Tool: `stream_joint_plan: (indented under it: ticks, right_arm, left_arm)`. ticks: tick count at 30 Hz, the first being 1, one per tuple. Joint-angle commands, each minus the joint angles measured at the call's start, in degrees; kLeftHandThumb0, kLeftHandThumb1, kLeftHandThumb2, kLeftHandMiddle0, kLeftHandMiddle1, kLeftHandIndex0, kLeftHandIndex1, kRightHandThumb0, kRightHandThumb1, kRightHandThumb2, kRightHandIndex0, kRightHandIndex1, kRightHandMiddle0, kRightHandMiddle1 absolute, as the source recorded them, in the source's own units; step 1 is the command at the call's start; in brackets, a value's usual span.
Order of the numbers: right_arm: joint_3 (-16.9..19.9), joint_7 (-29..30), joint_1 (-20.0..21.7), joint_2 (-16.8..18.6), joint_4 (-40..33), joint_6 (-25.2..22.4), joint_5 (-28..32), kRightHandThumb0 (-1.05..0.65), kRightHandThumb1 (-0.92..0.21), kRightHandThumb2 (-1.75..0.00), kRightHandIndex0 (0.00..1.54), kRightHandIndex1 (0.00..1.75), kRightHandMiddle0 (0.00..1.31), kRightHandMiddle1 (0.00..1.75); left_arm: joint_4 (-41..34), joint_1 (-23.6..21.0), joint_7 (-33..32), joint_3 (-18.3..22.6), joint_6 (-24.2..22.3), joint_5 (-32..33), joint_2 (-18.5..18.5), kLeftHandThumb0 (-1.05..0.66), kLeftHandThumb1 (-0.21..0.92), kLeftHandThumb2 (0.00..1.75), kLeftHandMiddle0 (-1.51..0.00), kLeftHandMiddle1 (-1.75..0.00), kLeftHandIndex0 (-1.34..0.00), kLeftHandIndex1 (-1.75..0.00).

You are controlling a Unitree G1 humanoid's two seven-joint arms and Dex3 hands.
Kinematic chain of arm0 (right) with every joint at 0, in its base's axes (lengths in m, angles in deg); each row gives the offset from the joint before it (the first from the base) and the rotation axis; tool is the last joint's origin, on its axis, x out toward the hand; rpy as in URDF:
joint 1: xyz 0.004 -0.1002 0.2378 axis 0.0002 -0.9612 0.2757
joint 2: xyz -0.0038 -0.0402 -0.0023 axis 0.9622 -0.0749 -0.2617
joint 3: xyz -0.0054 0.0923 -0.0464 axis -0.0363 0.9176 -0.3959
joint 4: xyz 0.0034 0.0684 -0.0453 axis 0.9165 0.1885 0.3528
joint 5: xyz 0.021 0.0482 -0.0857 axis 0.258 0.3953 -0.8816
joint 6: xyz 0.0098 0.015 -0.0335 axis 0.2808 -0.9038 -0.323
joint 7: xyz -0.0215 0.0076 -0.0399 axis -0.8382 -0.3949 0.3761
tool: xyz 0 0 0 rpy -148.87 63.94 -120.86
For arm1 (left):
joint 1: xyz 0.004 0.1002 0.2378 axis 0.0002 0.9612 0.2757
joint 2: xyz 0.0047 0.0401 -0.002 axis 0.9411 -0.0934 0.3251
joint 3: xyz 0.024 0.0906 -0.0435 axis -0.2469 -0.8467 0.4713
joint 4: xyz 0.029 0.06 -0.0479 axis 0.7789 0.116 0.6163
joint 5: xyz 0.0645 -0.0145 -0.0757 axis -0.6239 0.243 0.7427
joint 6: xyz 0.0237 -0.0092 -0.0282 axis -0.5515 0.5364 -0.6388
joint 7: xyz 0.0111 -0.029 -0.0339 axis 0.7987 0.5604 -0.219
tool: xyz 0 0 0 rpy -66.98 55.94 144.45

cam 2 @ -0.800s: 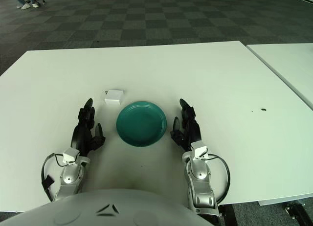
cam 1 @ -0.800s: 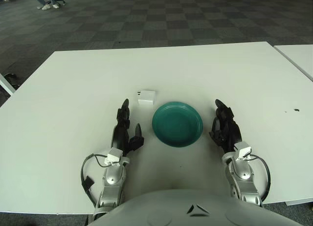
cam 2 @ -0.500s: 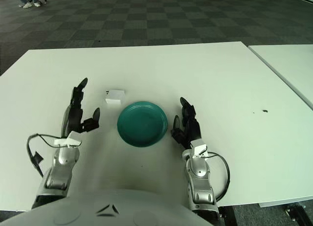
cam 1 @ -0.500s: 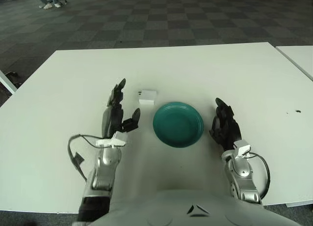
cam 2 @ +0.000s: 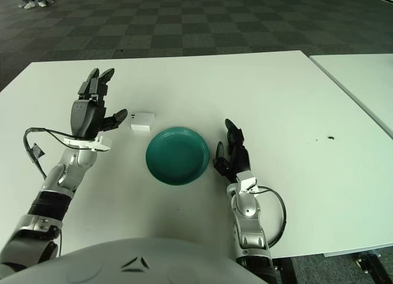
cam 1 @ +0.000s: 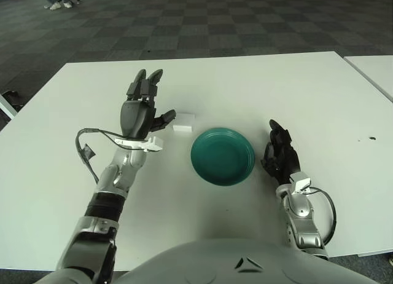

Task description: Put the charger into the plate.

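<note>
A small white charger (cam 1: pixel 183 122) lies on the white table just left of and behind a teal plate (cam 1: pixel 222 155). The plate holds nothing. My left hand (cam 1: pixel 143 107) is raised above the table just left of the charger, fingers spread and pointing up, thumb reaching toward the charger without touching it. My right hand (cam 1: pixel 279 156) rests on the table just right of the plate, fingers relaxed and holding nothing.
The white table (cam 1: pixel 92 99) spans most of the view. A second white table (cam 1: pixel 376 72) stands at the right with a gap between. A small dark speck (cam 1: pixel 372 138) lies near the right edge. Dark chequered carpet lies beyond.
My left hand has lifted off the table and moved forward and up, now beside the charger with fingers spread. The right hand, charger and plate have stayed in place.
</note>
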Motion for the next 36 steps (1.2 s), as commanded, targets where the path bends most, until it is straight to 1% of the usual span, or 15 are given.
stream_joint_plan:
  ticks: [1, 5, 6, 8, 10, 12, 14, 16, 17, 20, 27, 29, 32, 36]
  right_arm:
    - [-0.02, 0.28, -2.86, 0.21, 4.85, -4.11, -0.49, -0.8, -0.92, -0.88, 0.09, 0.01, 0.0, 0.42]
    - [-0.24, 0.5, -2.78, 0.3, 5.08, -3.89, -0.58, -0.79, -0.92, -0.88, 0.1, 0.01, 0.0, 0.44]
    - [-0.31, 0.59, -2.74, 0.36, 5.24, -3.8, -0.62, -0.79, -0.92, -0.88, 0.1, 0.01, 0.0, 0.44]
    - [-0.38, 0.7, -2.72, 0.4, 5.42, -3.69, -0.65, -0.79, -0.92, -0.88, 0.11, 0.01, 0.0, 0.45]
    - [-0.44, 0.82, -2.66, 0.46, 5.62, -3.6, -0.7, -0.78, -0.92, -0.88, 0.11, 0.01, 0.0, 0.45]
    - [-0.48, 0.98, -2.61, 0.53, 5.9, -3.53, -0.75, -0.78, -0.92, -0.88, 0.11, 0.01, 0.0, 0.46]
    - [-0.39, 1.07, -2.59, 0.64, 6.32, -3.65, -0.57, -0.77, -0.92, -0.88, 0.11, 0.01, 0.0, 0.46]
    - [-0.42, 1.18, -2.54, 0.79, 6.58, -3.7, -0.53, -0.77, -0.92, -0.88, 0.11, 0.01, 0.0, 0.47]
    - [-0.42, 1.18, -2.52, 0.88, 6.66, -3.82, -0.45, -0.77, -0.92, -0.88, 0.11, 0.01, 0.0, 0.47]
    - [-0.4, 1.11, -2.58, 1.08, 6.71, -4.26, -0.28, -0.77, -0.92, -0.89, 0.11, 0.0, 0.0, 0.47]
    - [-0.47, 0.92, -2.94, 1.43, 6.52, -4.58, -0.18, -0.77, -0.92, -0.89, 0.1, 0.0, 0.0, 0.45]
    - [-0.5, 0.89, -3.1, 1.49, 6.48, -4.51, -0.16, -0.77, -0.92, -0.89, 0.1, 0.0, 0.0, 0.45]
    - [-0.61, 0.87, -3.44, 1.52, 6.25, -4.5, -0.24, -0.76, -0.92, -0.89, 0.11, 0.0, 0.0, 0.44]
    - [-0.66, 0.94, -3.73, 1.53, 6.05, -4.47, -0.37, -0.75, -0.92, -0.88, 0.11, 0.0, 0.0, 0.44]
  left_arm:
    - [0.63, -5.29, 9.82, -1.89, -1.49, 2.55, 3.58, -1.05, 0.92, 0.81, -0.37, -0.02, 0.0, -0.75]
    - [2.34, -8.48, 16.74, -3.92, -3.58, 1.96, 5.95, -1.05, 0.92, 0.72, -0.34, -0.01, 0.0, -0.8]
    - [4.5, -10.18, 18.87, -5.04, -3.32, 1.93, 6.49, -1.05, 0.92, 0.7, -0.33, -0.01, 0.0, -0.81]
    - [8.23, -12.71, 21.56, -6.76, -2.73, 2.26, 6.97, -1.05, 0.92, 0.6, -0.3, -0.01, -0.01, -0.86]
    - [10.68, -14.04, 22.37, -7.66, -2.17, 2.82, 7.13, -1.05, 0.92, 0.55, -0.29, 0.0, -0.02, -0.89]
    - [17.16, -16.86, 24.84, -9.09, -0.74, 4.0, 7.04, -1.05, 0.92, 0.49, -0.28, 0.0, -0.03, -0.92]
    - [21.49, -19.32, 30.51, -10.36, -0.6, 5.86, 7.19, -1.05, 0.92, 0.44, -0.26, 0.0, -0.02, -0.92]
    - [23.07, -20.37, 33.28, -10.95, -0.46, 7.02, 7.48, -1.05, 0.92, 0.39, -0.25, 0.0, -0.01, -0.92]
    - [24.12, -20.98, 34.42, -11.33, -0.23, 7.42, 7.54, -1.05, 0.92, 0.35, -0.26, -0.01, -0.05, -0.89]
    - [27.52, -22.92, 36.88, -12.82, 0.77, 7.87, 7.52, -1.05, 0.92, 0.32, -0.23, 0.0, -0.02, -0.89]
    - [34.81, -27.09, 39.84, -15.52, 4.08, 8.61, 6.78, -1.05, 0.92, 0.29, -0.2, 0.0, 0.0, -0.88]
    - [38.67, -29.24, 39.94, -16.43, 4.81, 8.42, 5.76, -1.05, 0.92, 0.29, -0.2, 0.0, -0.01, -0.88]
    - [44.3, -31.66, 38.93, -17.98, 6.01, 7.56, 4.75, -1.05, 0.92, 0.3, -0.2, 0.0, -0.01, -0.89]
    - [49.15, -33.18, 36.64, -19.66, 7.22, 6.68, 4.04, -1.05, 0.92, 0.33, -0.21, -0.01, -0.05, -0.93]
